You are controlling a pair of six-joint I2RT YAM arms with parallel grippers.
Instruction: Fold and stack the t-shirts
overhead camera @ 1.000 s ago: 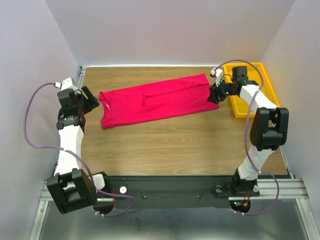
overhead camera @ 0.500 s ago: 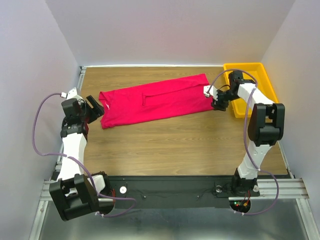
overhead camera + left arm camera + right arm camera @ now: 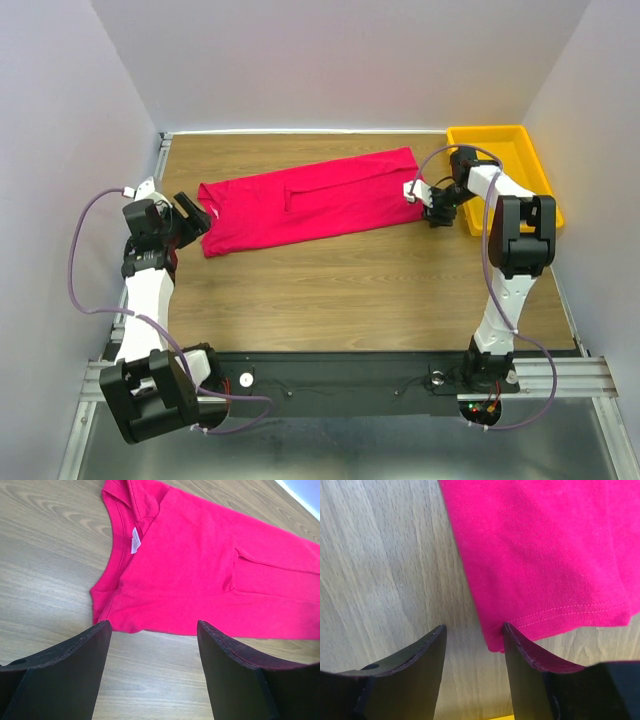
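T-shirt (image 3: 310,203) lies as a long strip on the desk (image 3: 350,290), outside the yellow tray (image 3: 515,160) just beyond the right gripper (image 3: 432,208). That gripper, half-open, has the hem corner between its jaws. The left gripper (image 3: 190,212) gapes wide just short of the collar end.

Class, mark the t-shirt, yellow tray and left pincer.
t-shirt (image 3: 320,200): top view, middle of the cloth.
yellow tray (image 3: 525,155): top view, bare floor.
left pincer (image 3: 152,626): left wrist view, midway between fingertips.
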